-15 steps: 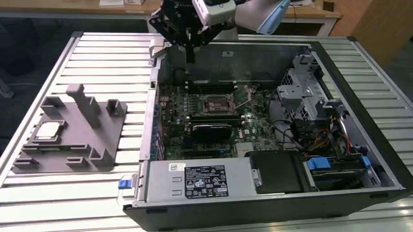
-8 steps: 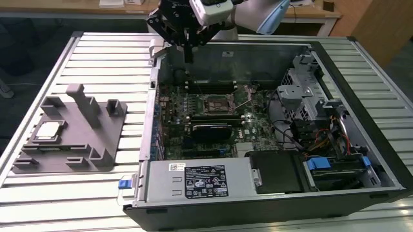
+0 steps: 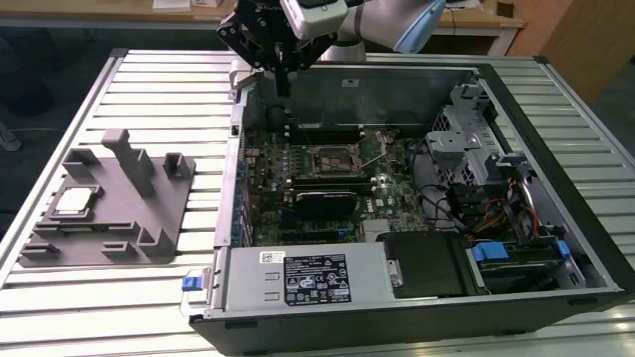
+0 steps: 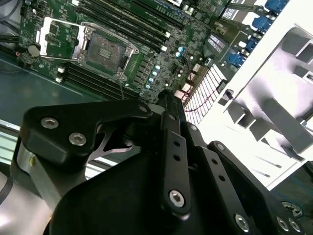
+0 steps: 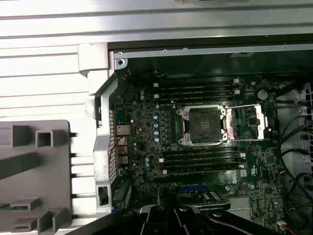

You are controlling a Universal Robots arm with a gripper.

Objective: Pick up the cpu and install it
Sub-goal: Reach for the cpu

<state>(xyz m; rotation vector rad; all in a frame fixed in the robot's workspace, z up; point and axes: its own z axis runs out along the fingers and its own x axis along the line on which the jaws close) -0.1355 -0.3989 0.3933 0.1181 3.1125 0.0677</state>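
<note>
The slatted metal table [image 3: 149, 74] carries everything. Across most of it lies the open computer case [image 3: 397, 93], side panel off. The gripper [image 3: 285, 88] hangs over the case's far corner on the exterior view's left. Its jaws are pressed together with nothing between them, as far as I can see.

Well out to the side of the jaws, on the exterior view's left and nearer that camera, sits the grey fixture [image 3: 119, 216]. It is a moulded holder with upright posts.

Below the jaws and further into the case is the green motherboard [image 3: 263, 186]. The silver power supply [image 3: 297, 275] sits at the end of the case far from the jaws.

Near the middle of the board is the socket [image 5: 201, 126]. It is bare, and its metal load plate [image 5: 249, 122] is swung open beside it, ready to receive a chip.

The cpu [image 3: 76, 201] is the smallest piece here. It rests flat in a pocket of the fixture, silver top up, well apart from the jaws.

By my reckoning the task is barely begun. The socket looks ready, but the chip has not been picked up, so the lifting, carrying and seating all remain.

As for writing, the power supply has a large dark label [image 3: 315, 277] and a small white sticker [image 3: 272, 257]. Both carry print I can't read from where I stand.
</note>
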